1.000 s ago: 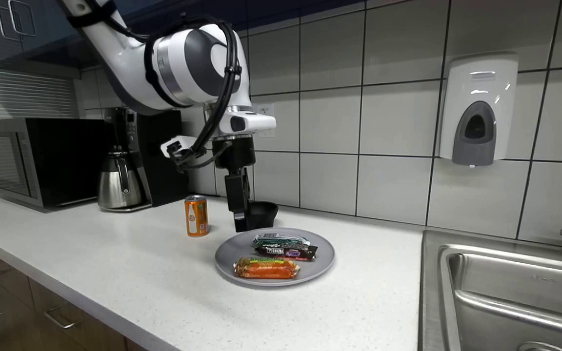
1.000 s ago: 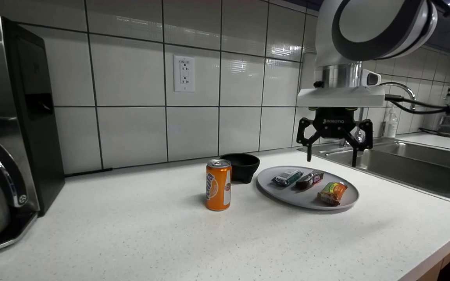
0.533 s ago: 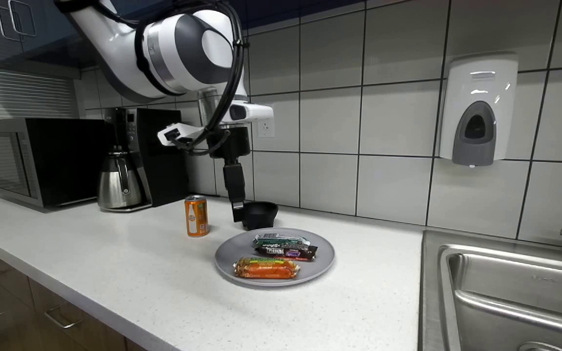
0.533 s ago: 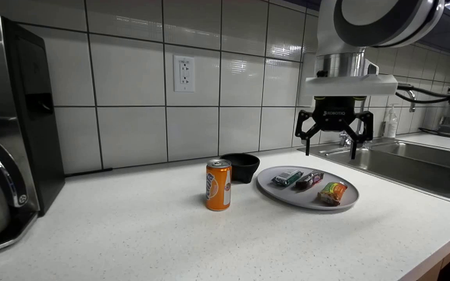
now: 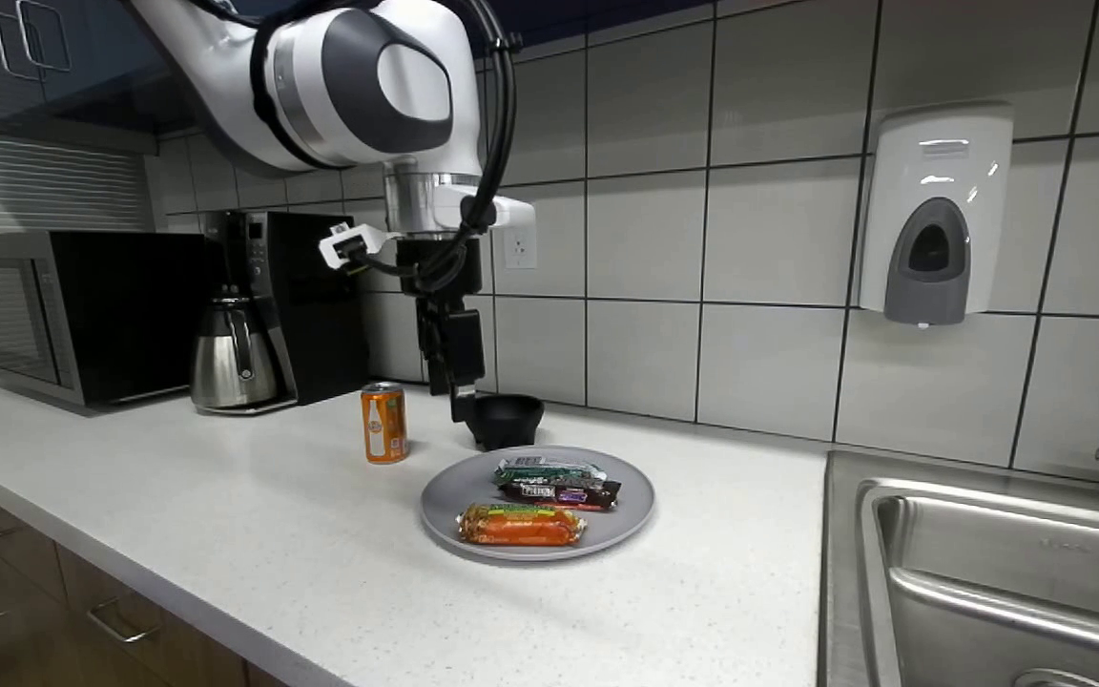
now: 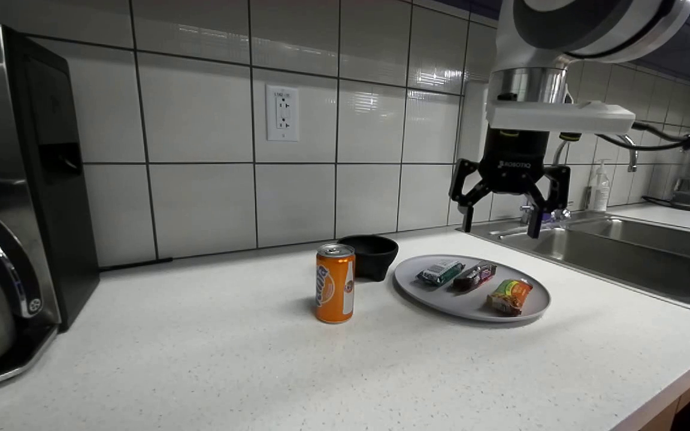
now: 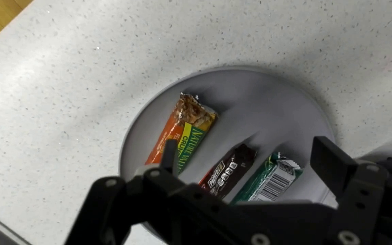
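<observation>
My gripper point(image 6: 501, 233) hangs in the air above the grey plate point(image 6: 435, 299), jaws wide apart with nothing between them. Three wrapped bars lie on that plate: an orange and green one point(image 7: 168, 129), a dark brown one point(image 7: 228, 172) and a green and white one point(image 7: 271, 178). In the wrist view one finger point(image 7: 169, 154) overlaps the orange bar, while the opposite finger point(image 7: 330, 163) appears right of the green bar. The lower ends of the bars are hidden behind the gripper there. An exterior view has the gripper point(image 5: 450, 403) in front of a black bowl point(image 5: 508, 420).
An orange soda can point(image 6: 335, 287) stands upright beside the black bowl point(image 6: 375, 260). A coffee maker with a steel carafe point(image 5: 233, 358) and a microwave point(image 5: 120, 315) occupy the far end of the counter. The sink point(image 5: 1007, 563) lies on the opposite side, below a wall soap dispenser point(image 5: 936, 219).
The gripper has risen higher above the plate and turned slightly, staying open throughout. Plate, bars, can and bowl have kept their places.
</observation>
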Robot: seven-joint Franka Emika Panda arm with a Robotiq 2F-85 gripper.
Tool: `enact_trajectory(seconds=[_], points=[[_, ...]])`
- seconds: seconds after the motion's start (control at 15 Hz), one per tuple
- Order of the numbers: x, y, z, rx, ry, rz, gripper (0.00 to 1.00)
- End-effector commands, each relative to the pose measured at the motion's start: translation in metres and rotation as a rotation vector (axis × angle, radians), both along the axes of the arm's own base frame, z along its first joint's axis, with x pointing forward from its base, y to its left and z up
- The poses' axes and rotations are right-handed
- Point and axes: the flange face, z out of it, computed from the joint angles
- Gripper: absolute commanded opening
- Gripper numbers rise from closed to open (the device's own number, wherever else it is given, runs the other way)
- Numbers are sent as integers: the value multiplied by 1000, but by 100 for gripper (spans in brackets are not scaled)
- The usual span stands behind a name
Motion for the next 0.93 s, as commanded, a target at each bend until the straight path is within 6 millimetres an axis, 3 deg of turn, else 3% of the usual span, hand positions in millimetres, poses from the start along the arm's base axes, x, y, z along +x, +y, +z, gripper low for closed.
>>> enact_trajectory(seconds=[0.0, 0.87], points=[[-11, -1, 15, 48, -9, 118, 100], [-31, -3, 27, 90, 59, 403, 100]])
